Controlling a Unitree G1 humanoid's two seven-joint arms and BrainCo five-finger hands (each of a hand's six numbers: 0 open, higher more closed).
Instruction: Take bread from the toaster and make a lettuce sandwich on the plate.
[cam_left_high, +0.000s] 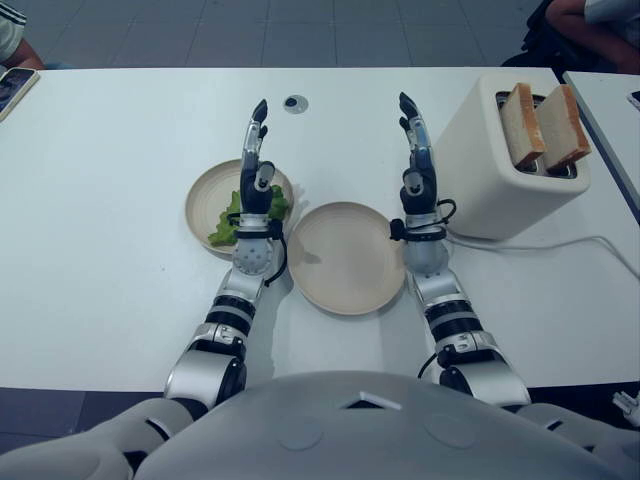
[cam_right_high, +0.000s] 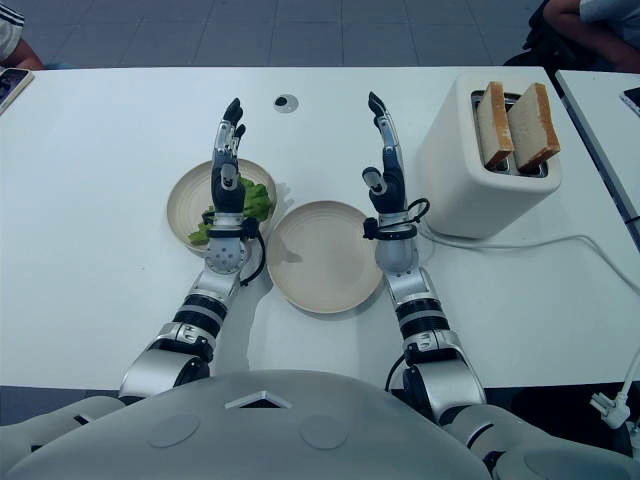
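Observation:
A cream toaster stands at the right of the white table, with two bread slices sticking up from its slots. An empty beige plate lies in the middle. To its left a second beige plate carries green lettuce. My left hand is held upright over the lettuce plate, fingers straight and open, holding nothing. My right hand stands upright between the empty plate and the toaster, also open and empty.
A white cable runs from the toaster across the table to the right. A small round dark port sits in the tabletop behind the hands. A phone lies at the far left edge.

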